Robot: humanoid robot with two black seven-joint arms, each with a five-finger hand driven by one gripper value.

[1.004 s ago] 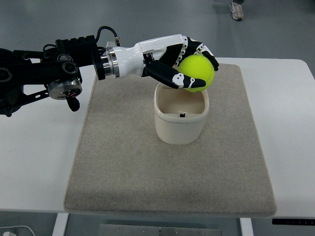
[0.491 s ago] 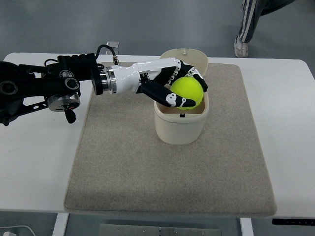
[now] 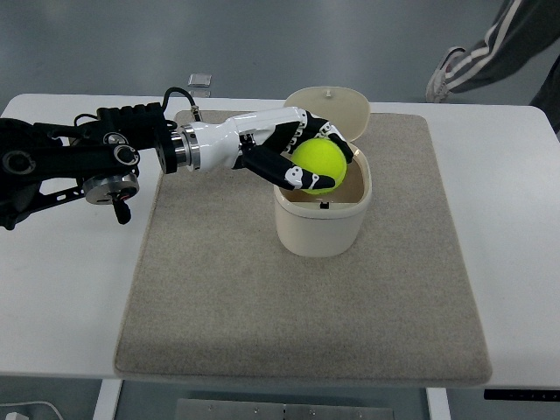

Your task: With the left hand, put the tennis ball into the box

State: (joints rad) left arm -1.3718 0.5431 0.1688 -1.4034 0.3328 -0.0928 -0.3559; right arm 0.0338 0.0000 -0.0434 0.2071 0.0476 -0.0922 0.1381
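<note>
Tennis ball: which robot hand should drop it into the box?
Left. The left hand already has its fingers wrapped around the tennis ball, right over the open box on the mat. Probably it only needs to let go. No right arm is in view.

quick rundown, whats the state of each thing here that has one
tennis ball: gripped, at the box opening, not yet released
left hand: fingers curled around the tennis ball, over the box
box: open, upright on the mat
lid: off the box opening, behind the box on the far side
mat: flat on the table
right hand: not in view
</note>
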